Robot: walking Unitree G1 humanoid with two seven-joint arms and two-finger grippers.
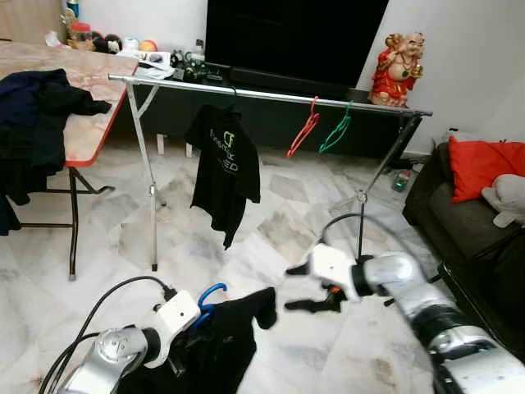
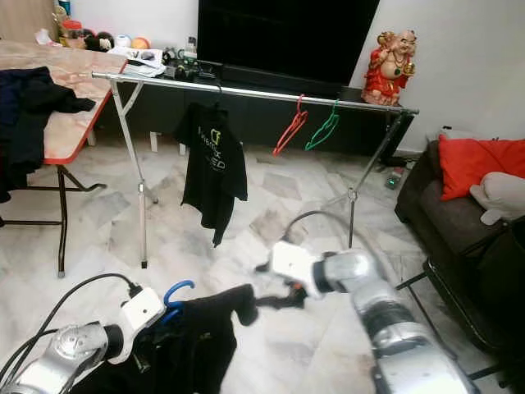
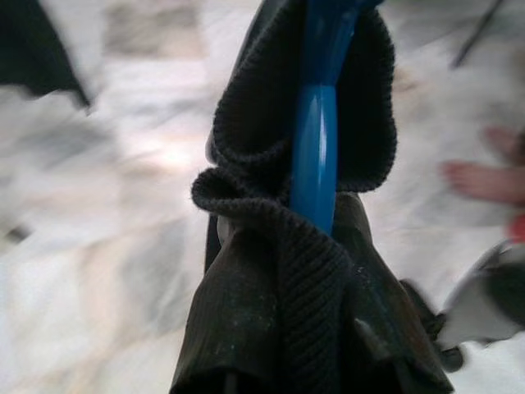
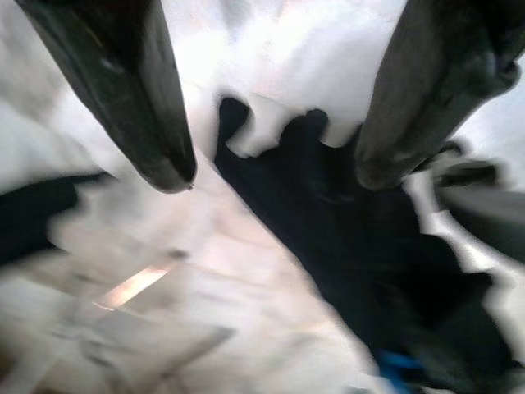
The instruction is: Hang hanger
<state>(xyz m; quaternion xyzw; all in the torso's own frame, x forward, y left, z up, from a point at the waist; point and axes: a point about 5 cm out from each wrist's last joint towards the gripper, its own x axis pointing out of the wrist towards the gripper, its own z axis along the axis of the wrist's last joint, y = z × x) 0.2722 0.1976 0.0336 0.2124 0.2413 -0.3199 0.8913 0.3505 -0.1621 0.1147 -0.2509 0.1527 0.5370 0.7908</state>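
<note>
My left gripper (image 1: pixel 190 318) is low at the left, shut on a blue hanger (image 1: pixel 210 295) whose hook rises beside the white wrist housing. A black garment (image 1: pixel 225 345) hangs on that hanger; in the left wrist view its ribbed collar (image 3: pixel 279 246) wraps the blue hanger neck (image 3: pixel 316 156). My right gripper (image 1: pixel 297 287) is just right of the garment's sleeve, open, its two fingers (image 4: pixel 139 98) spread with the dark cloth (image 4: pixel 344 246) beyond them. Ahead, the silver clothes rack rail (image 1: pixel 271 96) carries a black T-shirt (image 1: pixel 224 168), a red hanger (image 1: pixel 303 130) and a green hanger (image 1: pixel 335 133).
A marble-topped folding table (image 1: pixel 92 123) with dark clothes (image 1: pixel 37 115) stands at the left. A dark sofa (image 1: pixel 459 222) with a red cushion (image 1: pixel 484 164) is at the right. Behind the rack are a TV (image 1: pixel 295 37) and a red figurine (image 1: pixel 398 70).
</note>
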